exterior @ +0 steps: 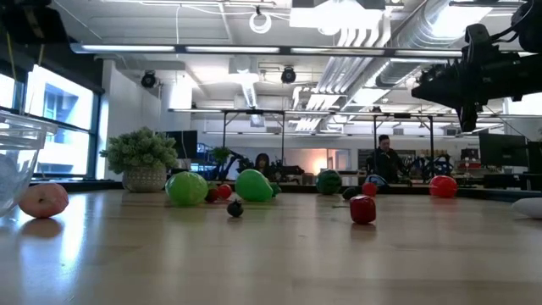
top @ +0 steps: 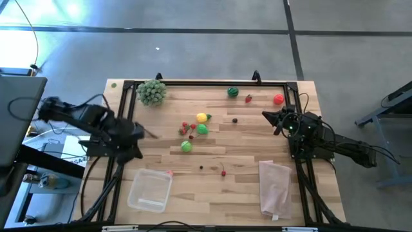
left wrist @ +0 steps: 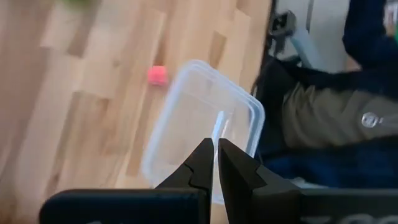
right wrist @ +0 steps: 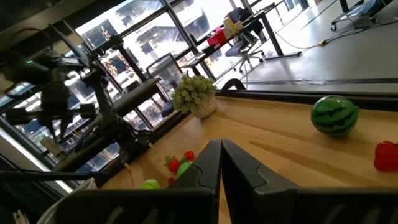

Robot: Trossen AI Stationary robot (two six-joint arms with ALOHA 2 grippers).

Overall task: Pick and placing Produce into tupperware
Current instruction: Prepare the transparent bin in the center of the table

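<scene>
The clear squarish tupperware [top: 150, 189] rests on its base near the table's front left; it also fills the left wrist view [left wrist: 205, 118]. Toy produce lies scattered mid-table: a yellow fruit [top: 201, 117], two green ones [top: 202, 129] [top: 186, 146] and small red pieces [top: 188, 127]. A striped watermelon ball [top: 232, 92], a strawberry [top: 248, 98] and a red fruit [top: 278, 99] lie by the far edge. My left gripper [top: 139, 155] is shut, on the far side of the tupperware and left of the produce. My right gripper [top: 267, 116] is shut, right of the cluster, pointing left.
A grey-green bushy ball [top: 152, 92] stands at the far left corner. A pale pinkish bag [top: 274, 185] lies at the front right. A cherry [top: 223, 171], a dark bit [top: 201, 167] and a pink piece [top: 170, 173] lie near the tupperware. A black frame [top: 206, 84] edges the table.
</scene>
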